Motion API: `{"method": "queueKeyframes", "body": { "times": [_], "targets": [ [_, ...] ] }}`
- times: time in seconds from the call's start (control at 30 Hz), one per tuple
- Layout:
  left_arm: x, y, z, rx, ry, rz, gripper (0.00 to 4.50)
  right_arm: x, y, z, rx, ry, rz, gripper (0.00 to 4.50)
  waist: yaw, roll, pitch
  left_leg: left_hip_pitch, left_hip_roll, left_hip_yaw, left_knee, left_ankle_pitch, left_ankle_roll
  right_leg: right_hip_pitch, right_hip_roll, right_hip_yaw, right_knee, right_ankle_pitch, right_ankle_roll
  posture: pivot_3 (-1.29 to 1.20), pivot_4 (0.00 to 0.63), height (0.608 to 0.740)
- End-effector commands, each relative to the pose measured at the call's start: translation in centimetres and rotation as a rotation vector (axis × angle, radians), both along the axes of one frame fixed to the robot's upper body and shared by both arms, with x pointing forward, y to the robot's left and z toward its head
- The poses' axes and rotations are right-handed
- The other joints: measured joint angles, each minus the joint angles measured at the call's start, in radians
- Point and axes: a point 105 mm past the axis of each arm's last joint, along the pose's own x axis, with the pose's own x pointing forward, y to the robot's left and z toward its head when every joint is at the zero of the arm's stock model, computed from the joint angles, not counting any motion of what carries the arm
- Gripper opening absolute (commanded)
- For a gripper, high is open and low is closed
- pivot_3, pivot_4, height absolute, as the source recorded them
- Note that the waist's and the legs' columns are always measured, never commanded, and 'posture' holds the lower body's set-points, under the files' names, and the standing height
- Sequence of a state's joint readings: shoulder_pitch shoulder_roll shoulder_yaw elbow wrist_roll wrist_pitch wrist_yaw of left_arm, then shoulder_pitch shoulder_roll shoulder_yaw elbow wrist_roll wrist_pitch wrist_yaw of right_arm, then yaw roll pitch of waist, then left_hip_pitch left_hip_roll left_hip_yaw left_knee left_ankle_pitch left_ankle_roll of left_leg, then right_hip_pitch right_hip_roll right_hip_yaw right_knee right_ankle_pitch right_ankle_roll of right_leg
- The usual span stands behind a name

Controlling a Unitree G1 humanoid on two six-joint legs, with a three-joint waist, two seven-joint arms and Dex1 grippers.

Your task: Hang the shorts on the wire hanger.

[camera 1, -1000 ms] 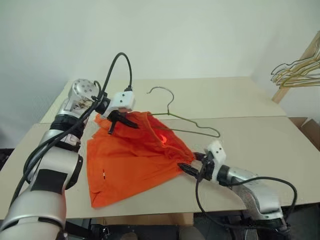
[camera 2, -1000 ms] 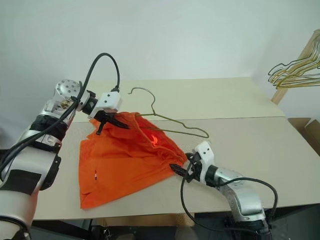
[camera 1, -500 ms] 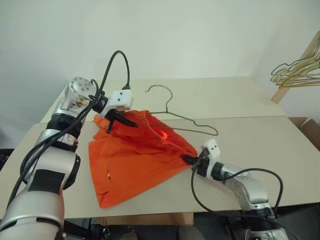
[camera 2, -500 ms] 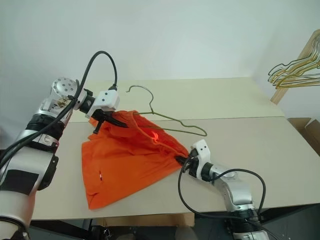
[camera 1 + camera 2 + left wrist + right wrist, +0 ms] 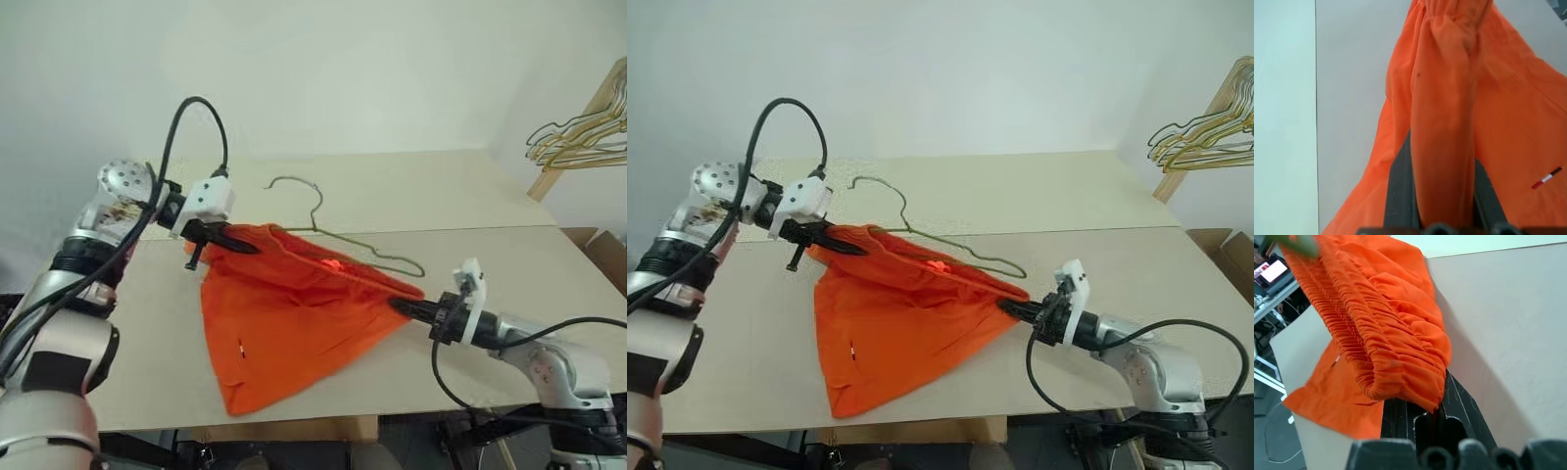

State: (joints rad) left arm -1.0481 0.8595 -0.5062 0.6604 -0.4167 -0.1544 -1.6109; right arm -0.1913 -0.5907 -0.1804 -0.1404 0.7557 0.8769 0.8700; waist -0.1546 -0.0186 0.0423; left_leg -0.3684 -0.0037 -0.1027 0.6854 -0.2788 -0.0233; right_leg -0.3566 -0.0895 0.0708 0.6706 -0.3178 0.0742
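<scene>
Now both clamped on shorts (image 5: 294,313): left gripper (image 5: 235,242) upper left, right gripper (image 5: 402,305) lower right, gathered orange waistband stretched between; thin wire hanger (image 5: 338,240) behind.

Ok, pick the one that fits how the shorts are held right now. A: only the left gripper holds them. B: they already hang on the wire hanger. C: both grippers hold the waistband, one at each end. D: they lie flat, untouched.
C: the left gripper and the right gripper are each shut on an end of the waistband of the shorts, stretching it between them.
</scene>
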Motion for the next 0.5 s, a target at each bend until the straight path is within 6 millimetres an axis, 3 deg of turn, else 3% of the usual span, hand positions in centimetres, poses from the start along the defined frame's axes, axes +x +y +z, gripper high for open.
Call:
{"method": "queueKeyframes", "body": {
  "times": [0.03,0.23,0.5],
  "targets": [
    [-1.0,1.1,0.8,0.002,-0.012,-0.013,0.0,0.7,-1.8,1.2,0.013,-0.002,-0.046,0.02,0.003,0.0,0.0,0.0,0.0,0.0,0.0,0.0,0.0,0.0,0.0,0.0,0.0,0.0,0.0,-0.09,0.0,0.74],
    [0.1,1.8,-0.2,0.065,-0.042,0.024,0.0,0.8,-2.0,1.6,-0.014,-0.011,-0.023,0.02,0.017,0.0,0.0,0.0,0.0,0.0,0.0,0.0,0.0,0.0,0.0,-0.001,0.0,0.0,0.0,-0.09,0.0,0.74],
    [0.8,1.4,0.5,-0.05,-0.013,0.071,0.0,0.4,-2.6,1.6,-0.036,-0.012,-0.014,0.02,0.028,0.0,0.0,-0.001,0.0,0.001,0.0,0.0,0.0,0.0,0.0,-0.001,-0.002,0.0,0.0,-0.1,0.0,0.74]
  ]
}}
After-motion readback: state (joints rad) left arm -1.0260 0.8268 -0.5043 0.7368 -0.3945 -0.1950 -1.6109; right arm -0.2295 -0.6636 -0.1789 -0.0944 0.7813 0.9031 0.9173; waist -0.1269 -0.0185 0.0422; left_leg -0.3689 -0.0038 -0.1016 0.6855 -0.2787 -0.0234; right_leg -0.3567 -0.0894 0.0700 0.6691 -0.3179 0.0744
